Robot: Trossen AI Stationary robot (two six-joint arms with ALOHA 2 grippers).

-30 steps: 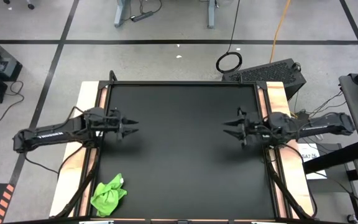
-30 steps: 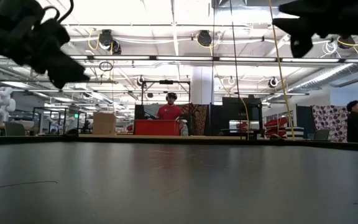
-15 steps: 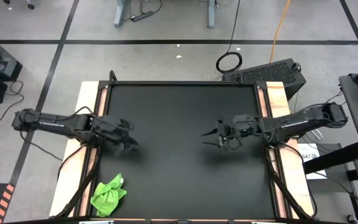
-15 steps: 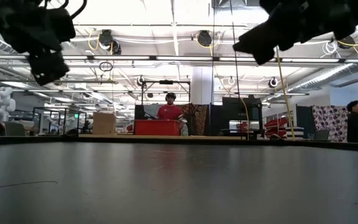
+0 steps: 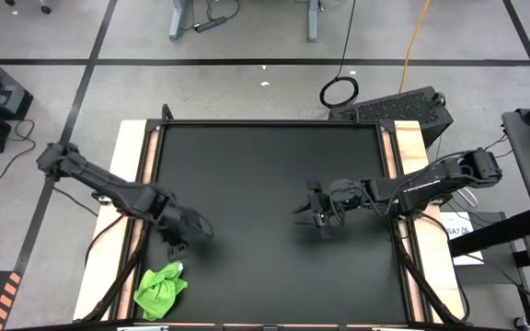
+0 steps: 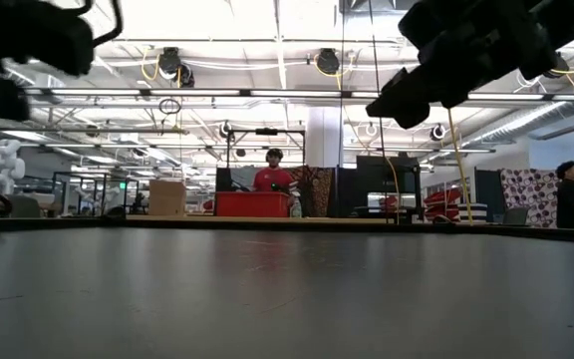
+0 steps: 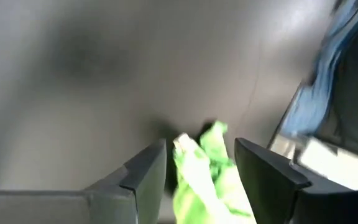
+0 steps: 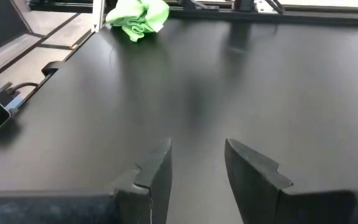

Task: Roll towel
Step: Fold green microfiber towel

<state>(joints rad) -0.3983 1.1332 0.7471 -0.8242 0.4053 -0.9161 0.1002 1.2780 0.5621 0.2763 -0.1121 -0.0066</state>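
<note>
The towel (image 5: 161,288) lies crumpled in a loose heap at the near left corner of the dark surface (image 5: 265,165), so nothing of the rolling is done yet; the step in hand looks like the first reach for the cloth. The left hand (image 5: 175,245) hovers just beside the heap, toward the middle of the surface, with its fingers (image 7: 146,171) spread and nothing between them; its own wrist view frames the green folds in the gap. To do this well, it should come down on an outer edge or corner of the cloth, not the thick middle of the bunch, and pinch a single layer so the towel can be drawn out flat toward the centre, where both arms can reach. A grab into the lump would likely lift the whole wad and leave it tangled. The right hand (image 5: 314,204) hangs over the middle of the surface, well apart from the towel, fingers (image 8: 154,168) parted and empty, and is placed to take a second corner once the cloth is pulled across. By count: one towel, one surface, two arms and two hands.
</note>
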